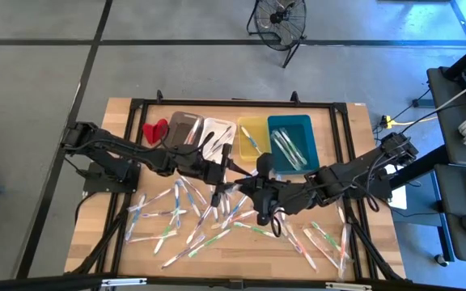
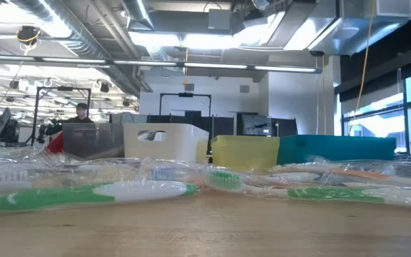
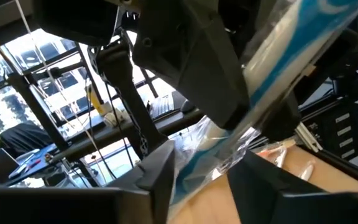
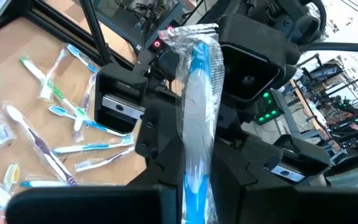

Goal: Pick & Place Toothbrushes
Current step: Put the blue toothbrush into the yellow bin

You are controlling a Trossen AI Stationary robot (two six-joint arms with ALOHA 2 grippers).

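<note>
A wrapped blue toothbrush (image 4: 194,118), light, stiff and slick in its crinkly film, stands above mid-table clamped low on its handle by the right gripper (image 4: 194,186), the left gripper (image 3: 201,165) half-closed round the other end, best squeezed mid-handle

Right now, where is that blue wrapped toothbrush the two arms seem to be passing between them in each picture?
High view: not separable, hidden where the left end effector and right end effector meet at table centre.
Low view: not in it.
Left wrist view: the blue toothbrush runs diagonally from upper right to lower centre.
Right wrist view: it stands upright at centre.
Shared landmark: its crinkled clear wrapper, with scattered toothbrushes on the wooden table.
</note>
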